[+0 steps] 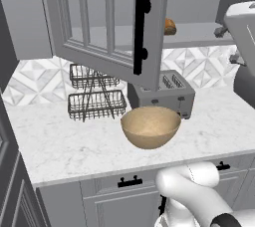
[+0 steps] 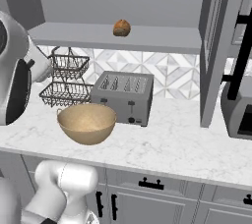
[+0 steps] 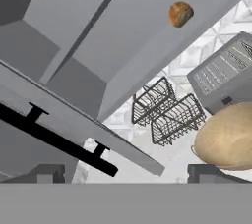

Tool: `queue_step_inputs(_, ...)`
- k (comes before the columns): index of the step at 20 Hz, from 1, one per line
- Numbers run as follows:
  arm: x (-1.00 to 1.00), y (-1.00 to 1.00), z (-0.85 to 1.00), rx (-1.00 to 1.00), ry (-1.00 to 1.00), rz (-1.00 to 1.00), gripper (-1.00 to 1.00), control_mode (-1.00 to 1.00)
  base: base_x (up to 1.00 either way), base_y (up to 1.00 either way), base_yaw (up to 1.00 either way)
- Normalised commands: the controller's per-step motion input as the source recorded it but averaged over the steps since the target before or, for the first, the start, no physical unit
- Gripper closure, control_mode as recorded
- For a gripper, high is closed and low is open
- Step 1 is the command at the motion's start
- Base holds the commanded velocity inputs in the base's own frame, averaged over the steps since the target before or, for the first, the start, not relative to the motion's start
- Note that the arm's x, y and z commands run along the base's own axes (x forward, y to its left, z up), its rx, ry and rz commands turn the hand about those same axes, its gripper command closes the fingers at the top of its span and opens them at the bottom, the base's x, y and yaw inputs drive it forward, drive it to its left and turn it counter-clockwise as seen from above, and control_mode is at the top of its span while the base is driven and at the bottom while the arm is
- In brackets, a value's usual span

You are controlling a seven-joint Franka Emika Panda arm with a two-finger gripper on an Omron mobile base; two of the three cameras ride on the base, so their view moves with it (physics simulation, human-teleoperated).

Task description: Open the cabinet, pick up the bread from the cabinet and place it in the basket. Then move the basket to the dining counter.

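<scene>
Fingertips of my gripper (image 3: 125, 174) stand wide apart at frame bottom, empty. Bread (image 3: 180, 14) sits upper right on the cabinet (image 3: 133, 46) shelf. Risk: the open door (image 3: 74, 125), lower left, could catch my hand reaching in.

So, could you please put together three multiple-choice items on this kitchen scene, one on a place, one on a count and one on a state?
1. Where is the bread?
A. in the basket
B. on the shelf inside the cabinet
C. on top of the toaster

2. How many tiers does the black wire rack have?
A. one
B. two
C. four

3. What state is the cabinet in?
A. doors swung open
B. both doors shut
C. doors removed

Answers:
1 B, the loaf sits on the grey shelf while the basket holds nothing.
2 B, two wire trays are stacked beside the toaster.
3 A, a door with a black bar handle stands out over the worktop.
</scene>
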Motion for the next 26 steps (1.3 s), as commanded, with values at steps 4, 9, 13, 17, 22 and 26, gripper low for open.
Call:
queue_step_inputs(4,0.93,0.39,-0.40,0.33,0.29,0.22,-1.00,-1.00,0.00,0.00,0.00)
queue_step_inputs(9,0.91,0.66,-0.28,0.29,0.29,0.27,-1.00,-1.00,0.00,0.00,0.00)
queue_step_inputs(13,0.58,0.29,-0.05,0.43,0.24,0.31,-1.00,-1.00,0.00,0.00,0.00)
queue_step_inputs(17,0.30,0.34,-0.05,0.45,0.20,0.37,-1.00,-1.00,0.00,0.00,0.00)
queue_step_inputs(22,0.02,0.47,-0.01,0.39,0.23,0.45,-1.00,-1.00,0.00,0.00,0.00)
queue_step_inputs(26,-0.01,0.94,-0.01,0.07,0.21,0.53,-1.00,-1.00,0.00,0.00,0.00)
